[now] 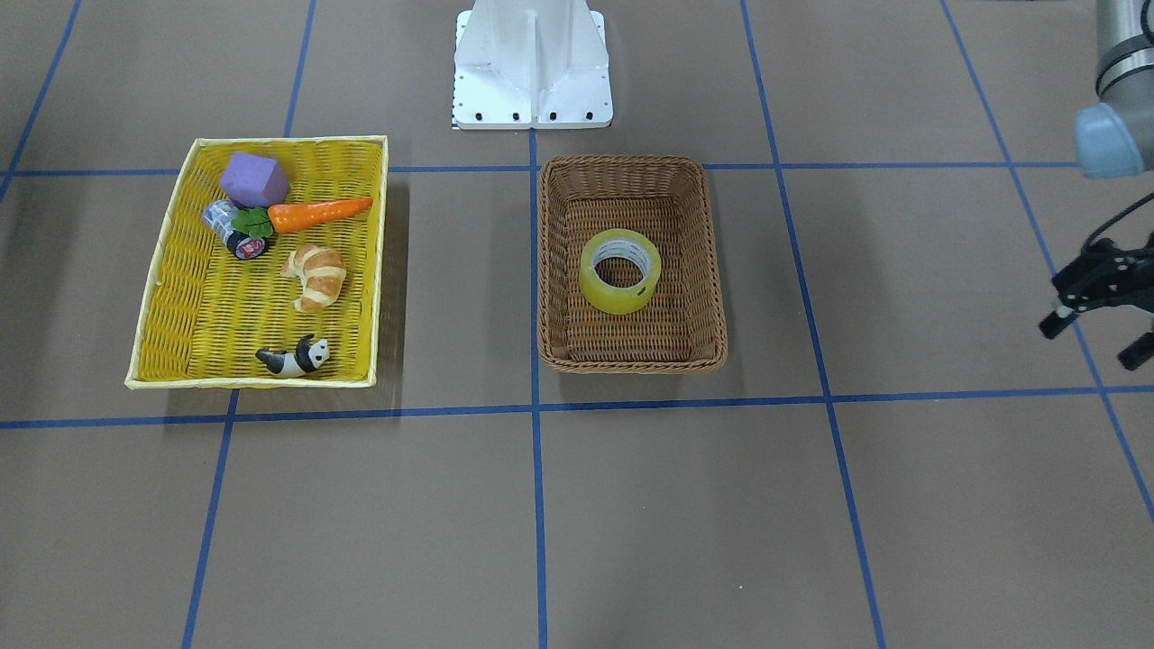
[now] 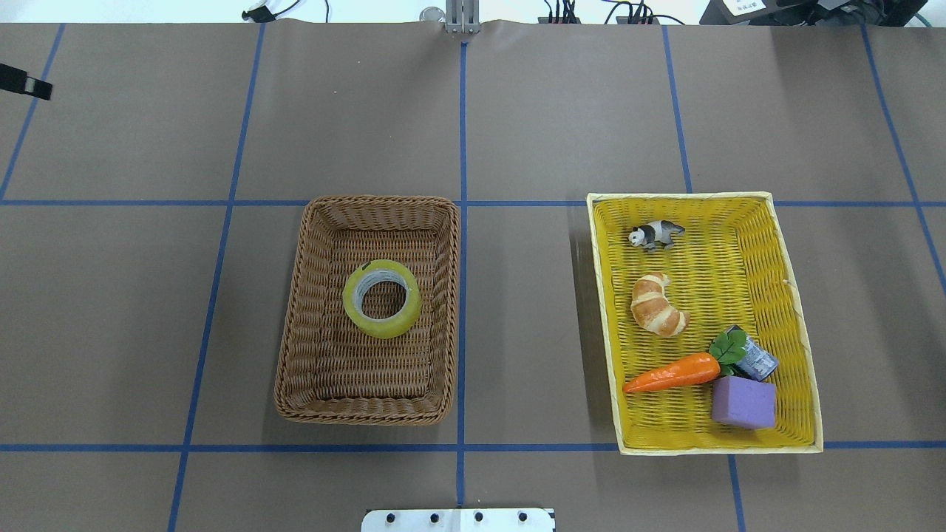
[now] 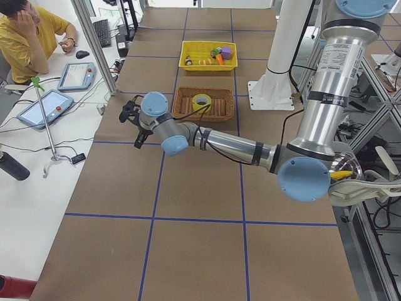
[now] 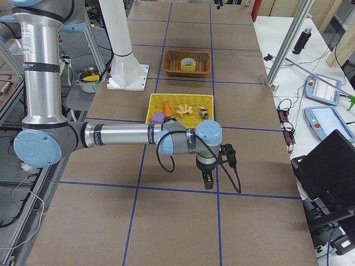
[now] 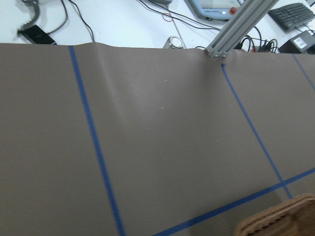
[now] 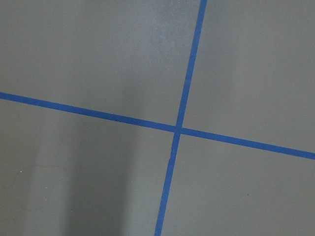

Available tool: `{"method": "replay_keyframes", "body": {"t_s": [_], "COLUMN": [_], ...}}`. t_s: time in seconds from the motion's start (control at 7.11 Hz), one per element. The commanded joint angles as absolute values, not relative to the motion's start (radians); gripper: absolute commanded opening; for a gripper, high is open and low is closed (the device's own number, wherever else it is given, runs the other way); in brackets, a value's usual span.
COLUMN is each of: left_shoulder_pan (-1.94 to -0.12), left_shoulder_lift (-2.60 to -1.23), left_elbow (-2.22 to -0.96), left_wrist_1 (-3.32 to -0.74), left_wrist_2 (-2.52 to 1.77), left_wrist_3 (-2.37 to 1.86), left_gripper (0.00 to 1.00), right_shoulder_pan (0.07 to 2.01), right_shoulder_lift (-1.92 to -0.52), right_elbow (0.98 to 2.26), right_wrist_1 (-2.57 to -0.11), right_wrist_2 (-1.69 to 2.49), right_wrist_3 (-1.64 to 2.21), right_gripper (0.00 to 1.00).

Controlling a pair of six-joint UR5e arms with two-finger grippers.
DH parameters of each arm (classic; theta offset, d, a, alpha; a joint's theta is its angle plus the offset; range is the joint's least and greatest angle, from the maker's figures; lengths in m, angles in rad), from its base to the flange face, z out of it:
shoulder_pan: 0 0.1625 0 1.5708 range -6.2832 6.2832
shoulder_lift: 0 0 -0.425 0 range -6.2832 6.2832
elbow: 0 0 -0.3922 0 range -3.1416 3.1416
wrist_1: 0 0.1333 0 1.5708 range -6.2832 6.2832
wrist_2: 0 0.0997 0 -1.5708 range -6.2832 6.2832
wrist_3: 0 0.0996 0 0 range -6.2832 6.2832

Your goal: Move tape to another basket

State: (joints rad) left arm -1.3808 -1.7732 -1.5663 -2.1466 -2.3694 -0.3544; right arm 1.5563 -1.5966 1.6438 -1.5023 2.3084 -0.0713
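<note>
The tape (image 2: 381,298) lies flat in the middle of the brown wicker basket (image 2: 295,332), apparently already delivered, so the left gripper (image 1: 1090,341) hangs spread wide and empty well aside, while the right gripper (image 4: 208,180) is open and empty too.

Light falls bright and even from above, with no glare on the matte table (image 1: 631,523). Below my right gripper (image 4: 207,182) a broad, dim shadow lies across the table, and the blue lines (image 6: 182,113) look slightly soft. Ahead of my left gripper (image 1: 1088,342) the white desk (image 5: 123,24) is washed out. The yellow basket (image 1: 162,297) throws a soft shadow toward that gripper.
</note>
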Motion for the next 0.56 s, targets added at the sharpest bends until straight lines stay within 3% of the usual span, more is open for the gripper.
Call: {"method": "replay_keyframes", "body": {"t_s": [0.0,0.42], "left_shoulder_pan": [-1.517,-1.615], "left_shoulder_lift": [-1.76,-1.746], "left_elbow": [-1.565,-1.53], "left_wrist_1": [-1.796,-1.576], "left_wrist_2": [-2.297,-2.296], "left_wrist_3": [0.124,0.303], "left_gripper": [0.99,0.99], "right_shoulder_pan": [1.581,1.591], "right_shoulder_lift": [-1.626,-1.635], "right_elbow": [1.632,1.618], "right_wrist_1": [-1.503,-1.499], "right_wrist_2": [2.299,2.29], "right_wrist_3": [-0.078,-0.095], "right_gripper": [1.0,1.0]}}
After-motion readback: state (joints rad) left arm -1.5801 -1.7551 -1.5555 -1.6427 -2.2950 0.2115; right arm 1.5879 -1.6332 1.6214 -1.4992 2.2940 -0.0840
